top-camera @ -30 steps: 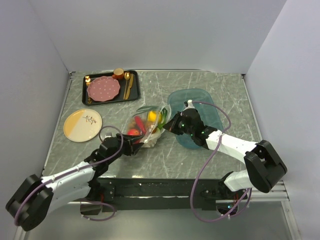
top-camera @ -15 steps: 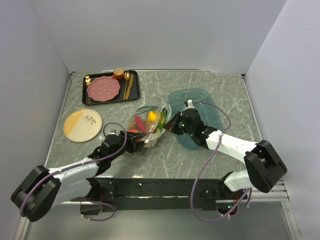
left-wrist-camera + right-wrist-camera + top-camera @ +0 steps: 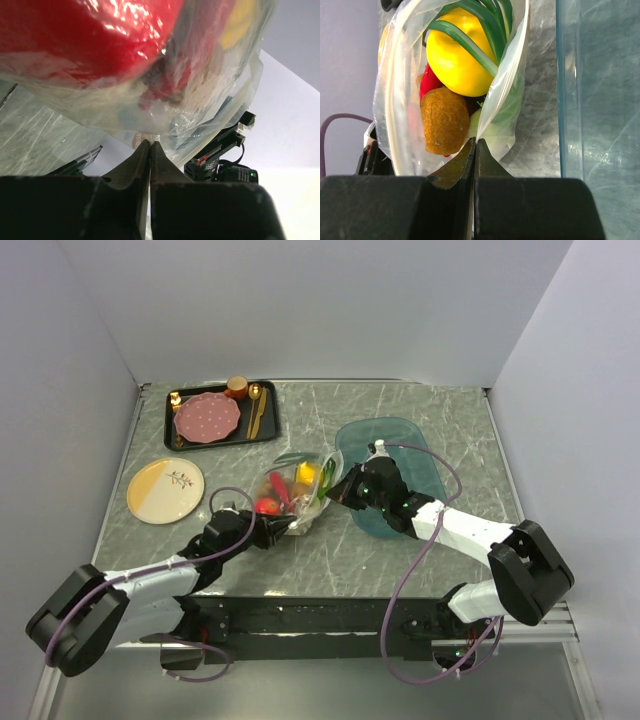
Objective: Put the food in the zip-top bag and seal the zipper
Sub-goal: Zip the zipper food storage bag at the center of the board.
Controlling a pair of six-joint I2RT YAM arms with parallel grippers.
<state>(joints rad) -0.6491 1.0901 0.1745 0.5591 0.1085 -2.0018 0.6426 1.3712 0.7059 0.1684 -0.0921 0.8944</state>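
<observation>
The clear zip-top bag (image 3: pixel 292 490) lies mid-table with the food inside: a red apple (image 3: pixel 95 35), a yellow fruit (image 3: pixel 457 52), green leaves (image 3: pixel 485 15) and a brown piece (image 3: pixel 445 120). My left gripper (image 3: pixel 276 529) is shut on the bag's near-left plastic edge (image 3: pixel 150 136); its jaws meet with film pinched between them. My right gripper (image 3: pixel 343 491) is shut on the bag's right edge (image 3: pixel 492 105), the film caught at its fingertips (image 3: pixel 468 150). The zipper strip shows as a whitish band (image 3: pixel 390 100) along the bag's edge.
A teal translucent tray (image 3: pixel 405 475) lies under my right arm. A black tray (image 3: pixel 218 412) at the back left holds a pink dotted plate (image 3: pixel 207 417), a brown cup (image 3: pixel 237 387) and gold cutlery. A yellow plate (image 3: pixel 165 490) sits at the left.
My left gripper has moved up to the bag's near-left edge and closed on it. The right gripper has stayed still, holding the bag.
</observation>
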